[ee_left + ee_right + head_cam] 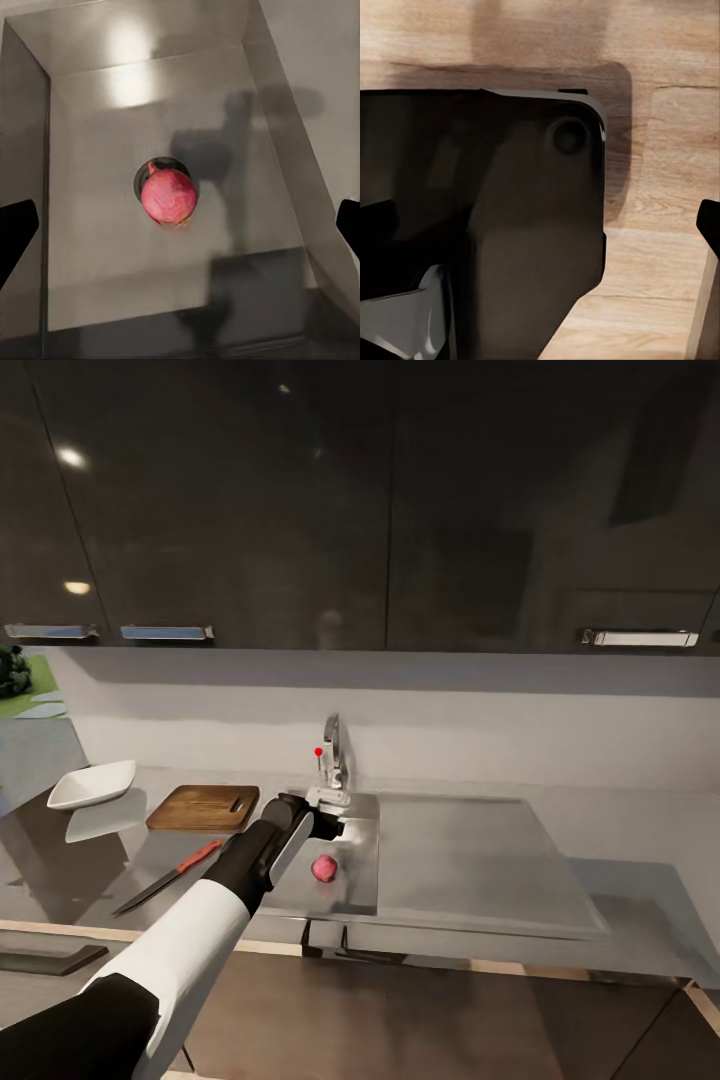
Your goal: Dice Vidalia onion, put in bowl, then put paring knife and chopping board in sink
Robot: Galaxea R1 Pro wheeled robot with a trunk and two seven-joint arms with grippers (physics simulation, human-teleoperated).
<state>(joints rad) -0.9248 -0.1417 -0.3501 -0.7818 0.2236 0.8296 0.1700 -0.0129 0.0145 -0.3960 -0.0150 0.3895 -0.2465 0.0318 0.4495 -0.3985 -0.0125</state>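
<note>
**Left arm over the sink, onion on the drain**

At far left on the countertop [60, 860]: the white bowl [92, 783], upright, near the back wall. Just right of it, the chopping board [204, 807], flat, apart from the bowl. In front of the board, the paring knife [168, 877], lying on the worktop at a slant, red handle toward the board, dark blade pointing to the front left; not touching the board.

Next, the left arm, white sleeve then black forearm, reaching from the lower left up over the sink [360, 885]. Left gripper [180, 217] hanging above the basin, fingers [15, 225] spread wide at either side of the wrist picture, holding nothing. Below and between them, the onion [169, 196] [324, 868], reddish pink, resting on the round drain on the basin floor, untouched.

Behind the basin, the chrome tap [331, 760] with its red dot. Further right, the flat drainboard [470, 860], bare.

Right wrist view: dark robot body over a pale wooden floor [660, 45]. Right gripper [540, 240]: dark fingertips at both edges of that picture, standing apart, empty.
</note>
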